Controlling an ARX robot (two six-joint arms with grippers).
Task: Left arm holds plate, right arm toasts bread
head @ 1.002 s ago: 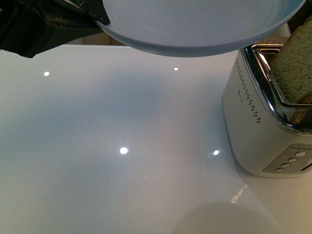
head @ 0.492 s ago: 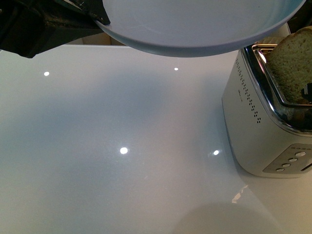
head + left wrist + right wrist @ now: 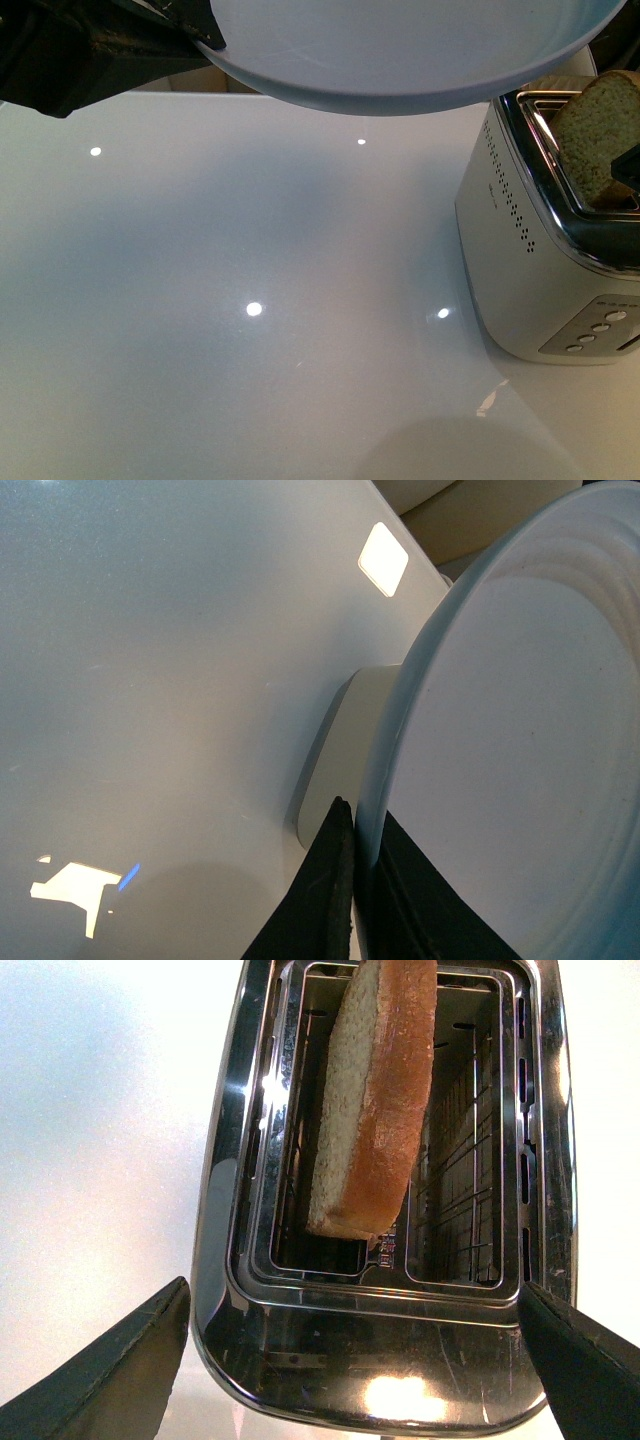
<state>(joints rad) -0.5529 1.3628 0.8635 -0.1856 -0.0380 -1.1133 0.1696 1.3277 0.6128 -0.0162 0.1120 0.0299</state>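
One slice of light brown bread with a golden crust (image 3: 598, 135) stands on its edge in a slot of the shiny silver toaster (image 3: 530, 270), at the right side of the front view. Its long side runs up and down and leans a little, with the round top poking out. The right end effector (image 3: 355, 1288) is wide open and holds nothing. At the top of the frame, the black left end effector (image 3: 195, 35) pinches the rim of the round pale blue-grey plate (image 3: 400, 50), high above the white tabletop (image 3: 250, 300).
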